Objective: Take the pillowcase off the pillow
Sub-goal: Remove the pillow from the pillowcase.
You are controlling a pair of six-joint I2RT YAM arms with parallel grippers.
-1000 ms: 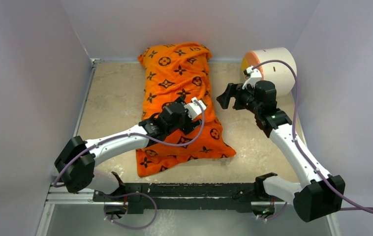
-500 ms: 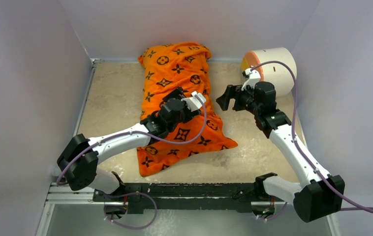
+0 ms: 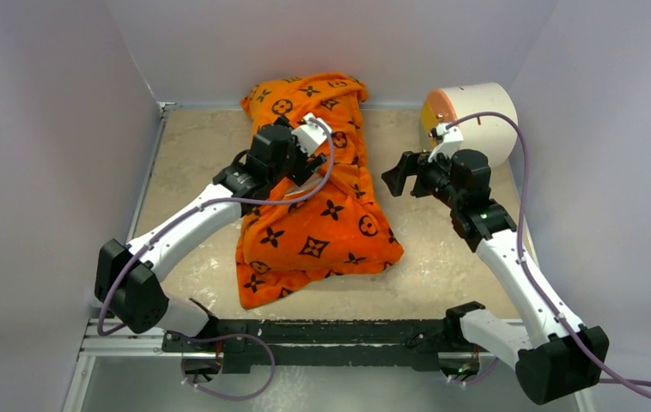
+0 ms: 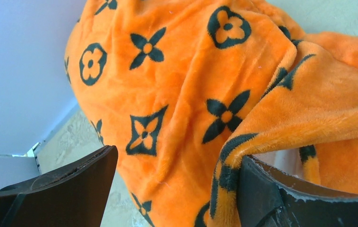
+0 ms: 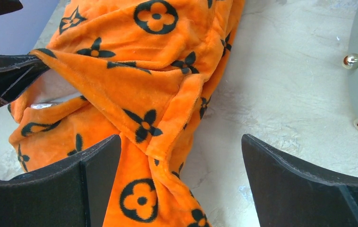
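beige counter (image 3: pixel 193 172), white walls | orange pillowcase (image 3: pixel 322 223) lying mid-counter, white pillow (image 5: pixel 59 90) peeking out its opening | left tool (image 4: pixel 177 161) spread wide, one finger under the hem | right tool (image 3: pixel 395 172) released, hovering just beside

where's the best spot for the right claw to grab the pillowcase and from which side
Probably the loose folded hem of the pillowcase at its open mouth, where the white pillow shows. That edge stands lifted, so a finger can slip under. Bring the right claw in from the right, opposite the left claw.
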